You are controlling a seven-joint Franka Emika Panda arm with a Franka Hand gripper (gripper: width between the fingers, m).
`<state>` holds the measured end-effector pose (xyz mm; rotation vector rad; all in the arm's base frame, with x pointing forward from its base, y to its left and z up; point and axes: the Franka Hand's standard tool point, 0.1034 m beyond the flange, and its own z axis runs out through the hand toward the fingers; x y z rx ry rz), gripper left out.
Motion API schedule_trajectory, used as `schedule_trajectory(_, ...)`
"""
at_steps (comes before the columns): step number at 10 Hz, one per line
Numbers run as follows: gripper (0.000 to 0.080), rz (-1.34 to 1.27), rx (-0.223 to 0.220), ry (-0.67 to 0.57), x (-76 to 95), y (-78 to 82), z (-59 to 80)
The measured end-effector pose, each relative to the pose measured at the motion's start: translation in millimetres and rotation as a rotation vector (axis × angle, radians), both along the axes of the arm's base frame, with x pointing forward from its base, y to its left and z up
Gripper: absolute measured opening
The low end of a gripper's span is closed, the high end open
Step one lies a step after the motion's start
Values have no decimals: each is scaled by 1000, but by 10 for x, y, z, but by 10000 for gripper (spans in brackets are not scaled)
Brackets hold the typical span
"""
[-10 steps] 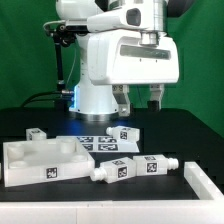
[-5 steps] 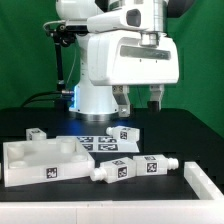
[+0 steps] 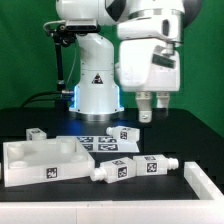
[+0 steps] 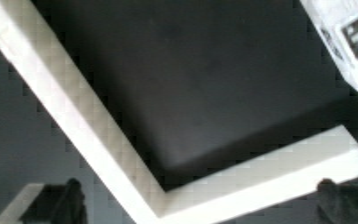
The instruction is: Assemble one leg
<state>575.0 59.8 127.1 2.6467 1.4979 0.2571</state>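
Several white legs with tags lie on the black table in the exterior view: one [image 3: 125, 133] behind the marker board, one [image 3: 37, 133] at the left, and two end to end [image 3: 155, 165] [image 3: 112, 172] at the front. My gripper [image 3: 152, 108] hangs open and empty above the table, right of and above the leg behind the marker board. In the wrist view the gripper [image 4: 197, 205] shows only two dark fingertips [image 4: 60, 200] wide apart, with nothing between them. A white tagged part [image 4: 357, 30] shows at that frame's edge; I cannot tell which part it is.
The large white tabletop [image 3: 22, 158] lies at the front left. The marker board [image 3: 100, 143] lies flat in the middle. A white angled bar [image 3: 200, 185] borders the table at the front right; its corner also shows in the wrist view [image 4: 158, 170].
The arm's head has swung toward the exterior view's right and the gripper now hangs further right. The parts on the table have not moved.
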Motion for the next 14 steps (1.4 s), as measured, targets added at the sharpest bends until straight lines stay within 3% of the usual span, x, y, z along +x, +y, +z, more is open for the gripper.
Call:
schedule_trajectory(3,649,0,0,6,-15,7,-31)
schedule_trajectory(6,649,-18,-18,110,-256,68,-518)
schedule_trajectory(7,649,-21,-5,89,-303,101,-570)
schedule_trajectory(8,649,-21,0,88,-369,123,-604)
schedule_trajectory(12,649,-15,-3,90,-367,132,-604)
schedule_trajectory(14,649,140,-48,105,-510,270,-635)
